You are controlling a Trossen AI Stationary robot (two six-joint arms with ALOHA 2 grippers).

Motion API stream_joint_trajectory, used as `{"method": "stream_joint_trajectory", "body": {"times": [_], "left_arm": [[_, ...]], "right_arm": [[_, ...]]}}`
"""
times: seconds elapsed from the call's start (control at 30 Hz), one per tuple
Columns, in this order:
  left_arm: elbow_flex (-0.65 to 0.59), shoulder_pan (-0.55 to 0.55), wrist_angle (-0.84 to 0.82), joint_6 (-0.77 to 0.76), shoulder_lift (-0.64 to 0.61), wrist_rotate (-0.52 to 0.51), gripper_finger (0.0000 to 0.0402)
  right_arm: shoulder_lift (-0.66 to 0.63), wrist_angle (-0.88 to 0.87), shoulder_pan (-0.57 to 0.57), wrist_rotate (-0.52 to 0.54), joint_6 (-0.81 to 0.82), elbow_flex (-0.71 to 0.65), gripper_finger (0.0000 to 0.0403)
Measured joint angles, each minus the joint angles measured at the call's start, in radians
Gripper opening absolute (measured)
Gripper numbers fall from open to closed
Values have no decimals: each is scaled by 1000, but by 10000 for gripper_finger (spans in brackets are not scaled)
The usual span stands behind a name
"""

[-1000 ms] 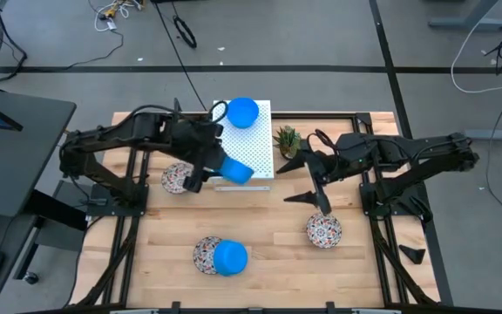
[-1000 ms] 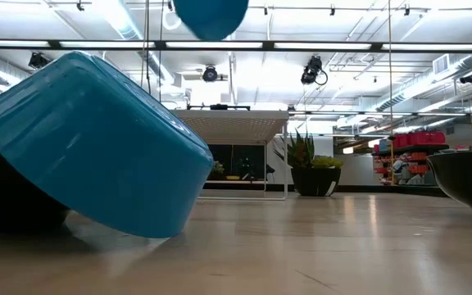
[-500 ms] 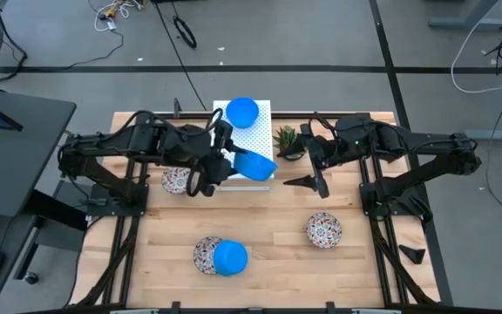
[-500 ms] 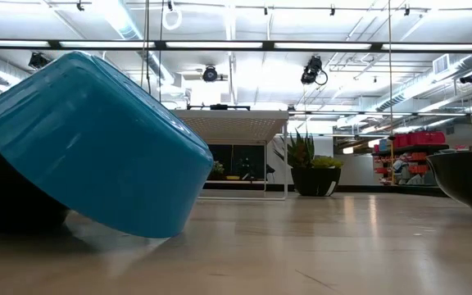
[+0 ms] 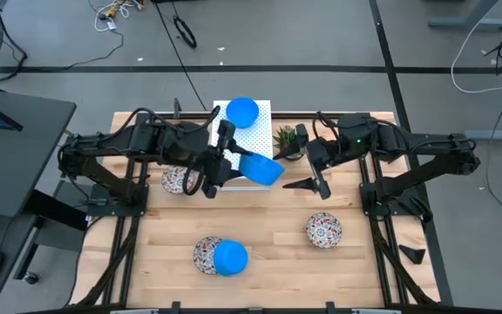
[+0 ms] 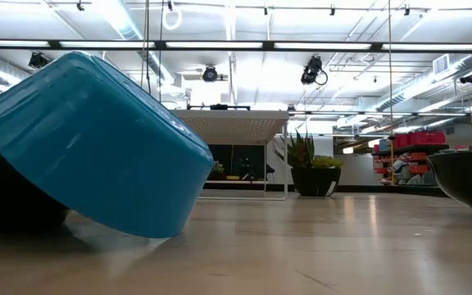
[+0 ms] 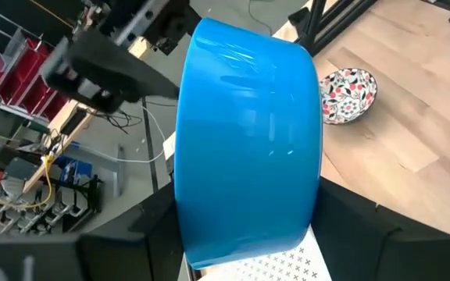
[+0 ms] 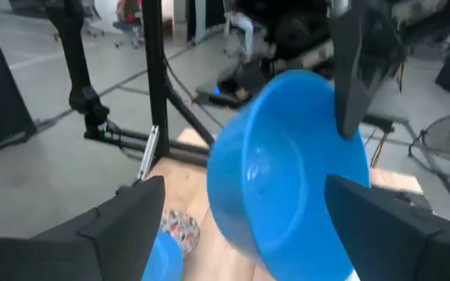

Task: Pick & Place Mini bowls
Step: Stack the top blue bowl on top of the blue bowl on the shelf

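Blue mini bowl (image 5: 260, 167), no readable markings, gripped by left hand (image 5: 230, 162).

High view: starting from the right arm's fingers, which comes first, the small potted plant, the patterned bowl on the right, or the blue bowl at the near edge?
1. Small green potted plant, beside the white perforated box.
2. Floral-patterned white bowl, right side.
3. Bright blue bowl, near edge, leaning on another patterned bowl.

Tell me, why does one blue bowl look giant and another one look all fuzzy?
In the low view, the tipped blue bowl sits right by the camera, so it fills the left side, with ceiling lights glaring behind. In the right wrist view, the held blue bowl and everything around it is smeared and soft. In the left wrist view, that bowl looks sharp, with shiny streaks of light.
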Motion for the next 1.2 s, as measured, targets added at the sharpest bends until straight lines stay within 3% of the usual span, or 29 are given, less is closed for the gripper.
{"method": "stream_joint_trajectory", "body": {"times": [0.17, 0.43, 0.63, 0.83, 1.0, 1.2], "left_arm": [[0, -7, 0, -16, 0, 0, 235], [0, -10, -1, -28, 0, 0, 235], [0, -10, -3, -50, 0, 1, 236], [0, -11, 0, -89, 0, 7, 237], [0, -11, 20, -92, 2, 8, 256], [0, -10, 100, -103, 2, 0, 313]], "right_arm": [[9, 9, 2, -70, 33, 0, 325], [33, 4, 3, -101, 85, 0, 238], [33, 12, 3, -101, 89, 0, 145], [33, 38, 3, -117, 85, 0, 23], [34, 57, 2, -189, 126, 0, 11], [21, 49, 1, -207, 154, 0, 4]]}}
